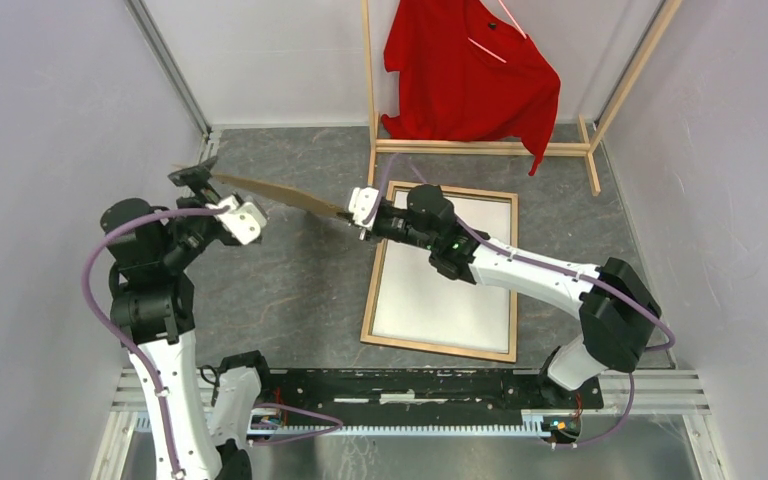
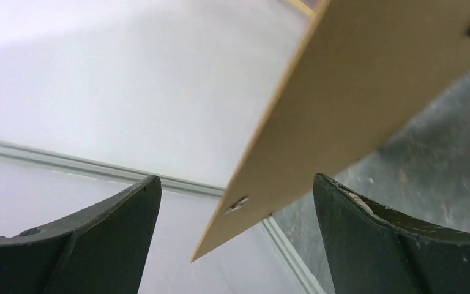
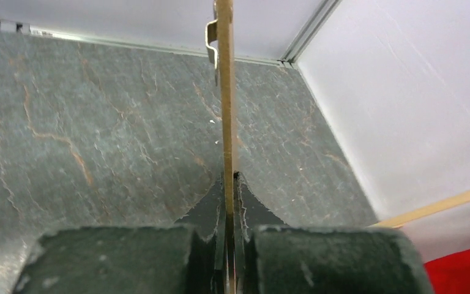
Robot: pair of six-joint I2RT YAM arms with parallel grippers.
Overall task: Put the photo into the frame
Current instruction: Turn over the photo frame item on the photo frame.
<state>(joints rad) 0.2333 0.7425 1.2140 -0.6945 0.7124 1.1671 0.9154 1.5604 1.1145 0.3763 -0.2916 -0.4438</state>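
Note:
The frame (image 1: 370, 290) lies flat on the dark table right of centre, its light wood side up. Inside it lies the photo (image 1: 445, 300), showing only a plain white face. A thin brown backing board (image 1: 280, 195) hangs tilted in the air to the frame's left. My right gripper (image 1: 360, 215) is shut on the board's right end; in the right wrist view the board (image 3: 224, 92) stands edge-on, pinched in that gripper (image 3: 229, 177). My left gripper (image 1: 200, 178) is at the board's left end, open. Its fingers (image 2: 116, 233) stand wide on either side of the board's corner (image 2: 355, 92) without touching it.
A wooden clothes rack (image 1: 480, 147) with a red shirt (image 1: 465, 70) stands at the back, just behind the frame. White walls close in both sides. A small metal clip (image 3: 211, 40) sits on the board. A metal rail (image 1: 410, 385) runs along the near edge.

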